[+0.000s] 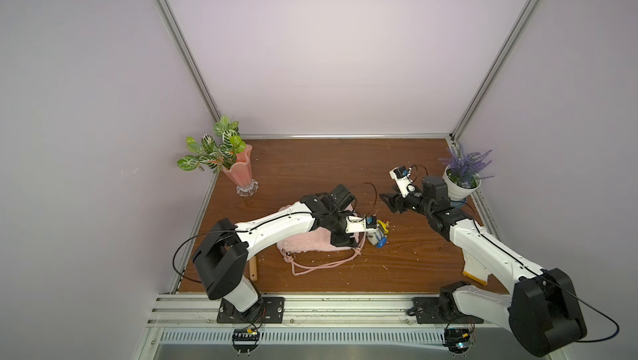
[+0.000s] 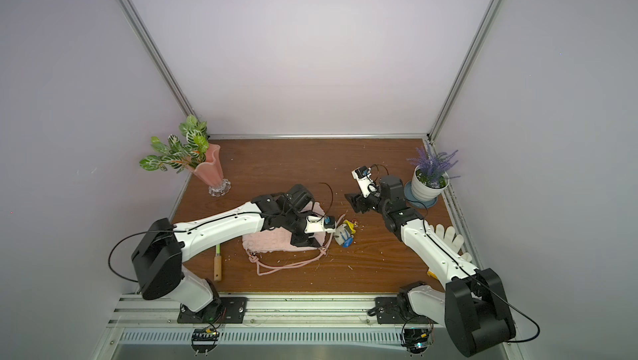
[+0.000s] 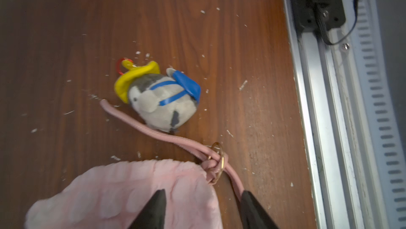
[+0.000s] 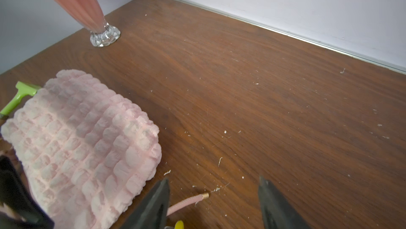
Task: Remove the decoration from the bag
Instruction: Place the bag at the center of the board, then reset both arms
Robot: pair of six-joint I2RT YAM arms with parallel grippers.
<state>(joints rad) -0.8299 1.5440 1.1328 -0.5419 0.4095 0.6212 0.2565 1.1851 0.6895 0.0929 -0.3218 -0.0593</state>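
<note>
We see the brown counter point(image 1: 345, 175) filling the lower middle of both top views. Across it the left arm point(image 1: 276, 227) reaches in from the lower left and the right arm point(image 1: 483, 241) from the lower right. The left jaws stand apart over the bag's corner with nothing gripped between them, as the bottom edge of the left wrist view shows. The right jaws, at centre right in the top views, are spread wide and empty too. The bag point(image 1: 310, 242) lies flat at lower centre, partly under the left arm, with its cord strap point(image 1: 321, 266) looping toward the bottom of the frame. The decoration point(image 1: 378, 234) lies on the counter just right of the bag, between the two arms and held by neither. We judge the removal all but done: in the left wrist view the decoration rests against a loose end of the cord, yet its clip point(image 3: 119, 68), at centre left, seems hooked to nothing. What is left, if anything, is to draw the arms away. Only that view shows the clip. The right wrist view gives the bag's quilted face at lower left and merely a yellow sliver of the charm at its bottom edge. A top view alone shows a white glove point(image 2: 448, 237) behind the right arm.
</note>
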